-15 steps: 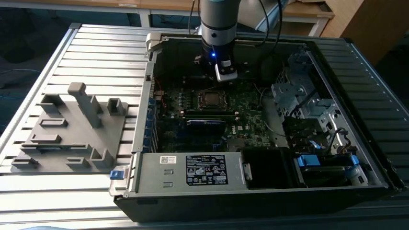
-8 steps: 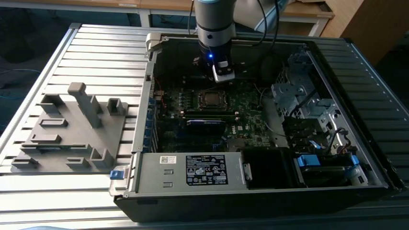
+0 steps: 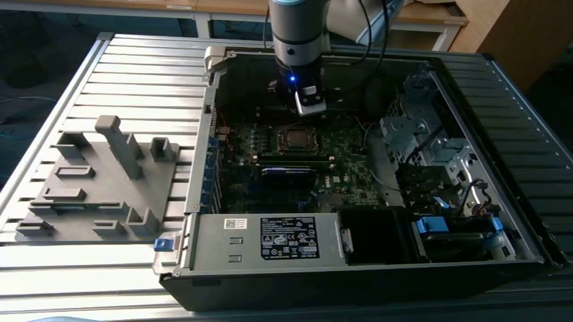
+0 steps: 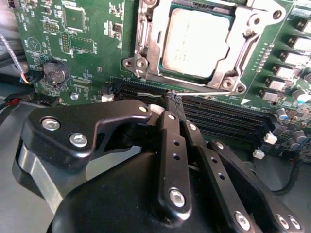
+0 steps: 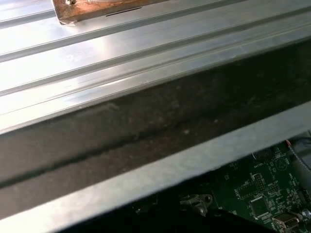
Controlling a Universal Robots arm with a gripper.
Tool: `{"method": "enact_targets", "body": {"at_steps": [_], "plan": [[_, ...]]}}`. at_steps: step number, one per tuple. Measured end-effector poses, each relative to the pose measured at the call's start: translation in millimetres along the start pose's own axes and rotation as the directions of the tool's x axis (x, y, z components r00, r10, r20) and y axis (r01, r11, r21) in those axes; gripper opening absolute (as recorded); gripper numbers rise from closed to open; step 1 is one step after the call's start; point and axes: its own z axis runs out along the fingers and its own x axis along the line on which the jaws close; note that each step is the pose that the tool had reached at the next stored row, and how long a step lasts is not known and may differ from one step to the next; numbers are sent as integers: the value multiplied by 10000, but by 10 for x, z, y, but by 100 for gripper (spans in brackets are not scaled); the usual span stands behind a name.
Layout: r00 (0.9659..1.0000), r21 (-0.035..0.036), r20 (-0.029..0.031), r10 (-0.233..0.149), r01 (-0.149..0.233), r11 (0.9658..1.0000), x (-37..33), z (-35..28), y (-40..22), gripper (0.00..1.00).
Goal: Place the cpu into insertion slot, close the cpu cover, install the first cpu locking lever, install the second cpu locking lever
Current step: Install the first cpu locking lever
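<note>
The cpu [image 4: 194, 43] lies flat in the insertion slot [image 4: 181, 77], its silver top facing up. The cpu cover [image 4: 151, 46] is down around it as a silvery frame. A thin metal locking lever [image 4: 204, 89] runs along the socket edge nearest my gripper [image 4: 173, 95]. The black fingers [image 4: 167, 131] are shut together, and their tips sit right at this lever. In the exterior view the gripper [image 3: 310, 111] hangs inside the open computer case, just above and behind the socket [image 3: 294, 138].
Long black memory slots [image 4: 218, 116] lie under the fingertips, with a coin battery [image 4: 53, 73] to one side. On the exterior view's left stands a grey fixture plate [image 3: 98, 181]. A power supply [image 3: 268, 238] and a drive cage [image 3: 421, 134] crowd the case. The case wall [image 5: 160, 174] borders the slatted table [image 5: 121, 53].
</note>
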Motion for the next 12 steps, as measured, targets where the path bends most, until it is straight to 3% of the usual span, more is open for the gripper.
{"method": "enact_targets", "body": {"at_steps": [7, 9, 12], "plan": [[10000, -4, 57, -10, 10, 10000, 16, 28, -3, 11], [10000, 28, 84, -18, 18, 10000, 15, 33, -3, 11], [9999, 139, 161, -44, 42, 9999, 14, 42, -4, 11]]}}
